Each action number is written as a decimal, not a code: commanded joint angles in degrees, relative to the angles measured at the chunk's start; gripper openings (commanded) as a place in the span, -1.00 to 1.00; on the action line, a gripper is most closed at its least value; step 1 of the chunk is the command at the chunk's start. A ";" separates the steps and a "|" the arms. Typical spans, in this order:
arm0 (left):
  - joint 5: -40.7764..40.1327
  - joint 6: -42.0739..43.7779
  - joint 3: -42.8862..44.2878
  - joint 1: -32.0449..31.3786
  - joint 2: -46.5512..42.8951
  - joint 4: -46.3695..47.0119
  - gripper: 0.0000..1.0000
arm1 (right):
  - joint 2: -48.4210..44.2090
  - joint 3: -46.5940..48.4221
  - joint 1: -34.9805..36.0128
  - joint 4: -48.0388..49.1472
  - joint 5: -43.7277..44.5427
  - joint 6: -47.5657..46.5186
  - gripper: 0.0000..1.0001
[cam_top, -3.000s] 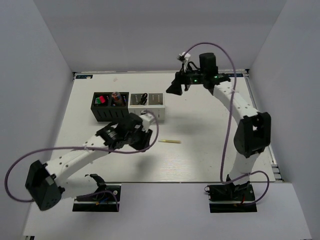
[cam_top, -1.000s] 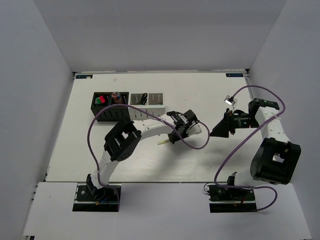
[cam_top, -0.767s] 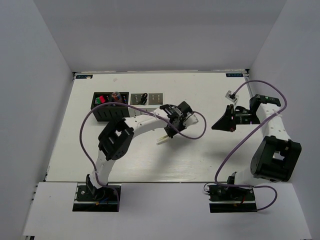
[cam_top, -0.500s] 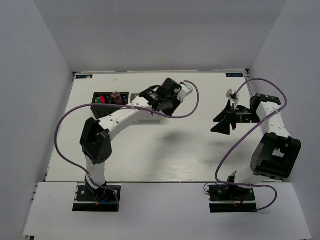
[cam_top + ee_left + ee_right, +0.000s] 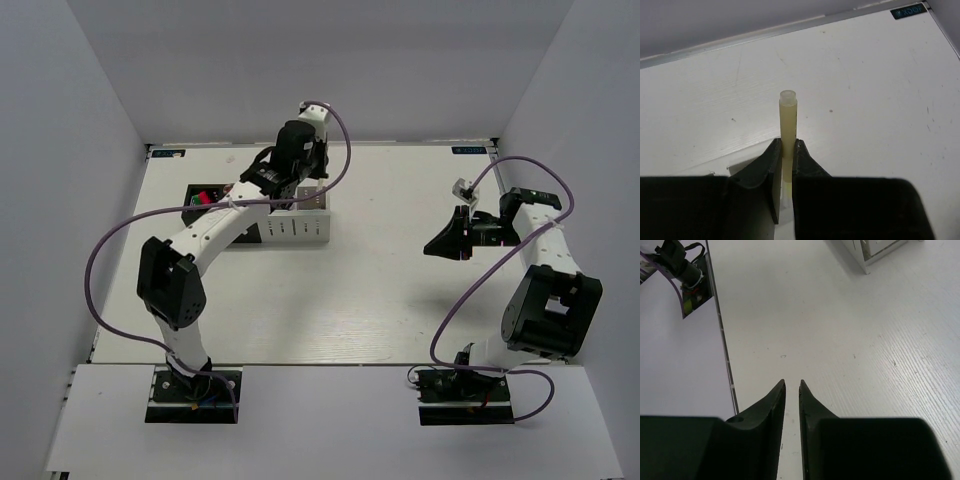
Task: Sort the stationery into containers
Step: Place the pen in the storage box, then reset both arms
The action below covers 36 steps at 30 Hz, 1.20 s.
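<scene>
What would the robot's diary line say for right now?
left gripper: shut on yellow pencil, near containers | right gripper: nearly shut, empty, away from containers

Matt white table (image 5: 850,340) with faint wood-like grain, smooth pale yellow pencil (image 5: 788,120) of waxy sheen, matt black plastic left fingers (image 5: 762,170), plastic holders (image 5: 300,228), glossy purple cable (image 5: 88,285).

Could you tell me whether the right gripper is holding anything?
No, the right gripper is nearly closed, with only table between its tips.
</scene>
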 commanded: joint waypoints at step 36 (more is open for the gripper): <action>-0.40 -2.21 -5.50 -5.40 -12.94 -6.12 -0.50 | -17.69 1.91 -0.67 14.58 5.06 28.39 0.81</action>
